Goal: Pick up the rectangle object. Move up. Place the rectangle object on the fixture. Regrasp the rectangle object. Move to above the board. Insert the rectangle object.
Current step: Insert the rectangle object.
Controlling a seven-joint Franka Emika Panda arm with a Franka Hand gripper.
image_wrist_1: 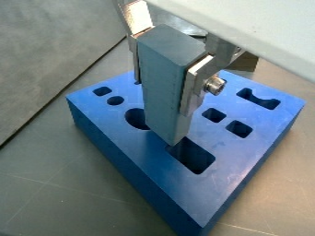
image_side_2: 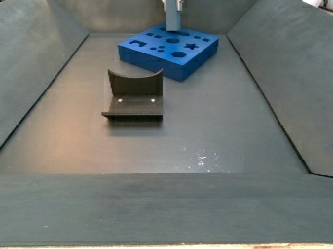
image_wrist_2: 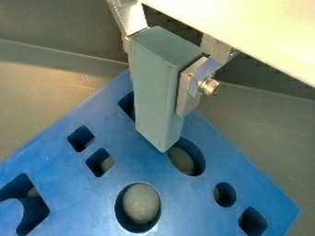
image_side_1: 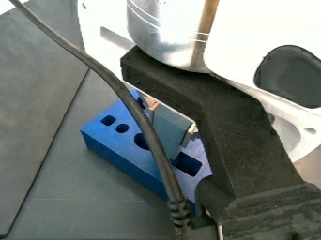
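Note:
My gripper is shut on the rectangle object, a light-blue block held upright between the silver fingers. It also shows in the other wrist view. Its lower end hangs just beside a rectangular slot in the deep-blue board; I cannot tell whether it touches. In a side view the board lies at the far end of the bin, with the gripper just above it. The dark fixture stands apart, nearer the middle of the floor.
Grey sloping bin walls close in both sides. The board has several other cut-outs, such as circles and a star. In a side view the arm and a black cable hide most of the board.

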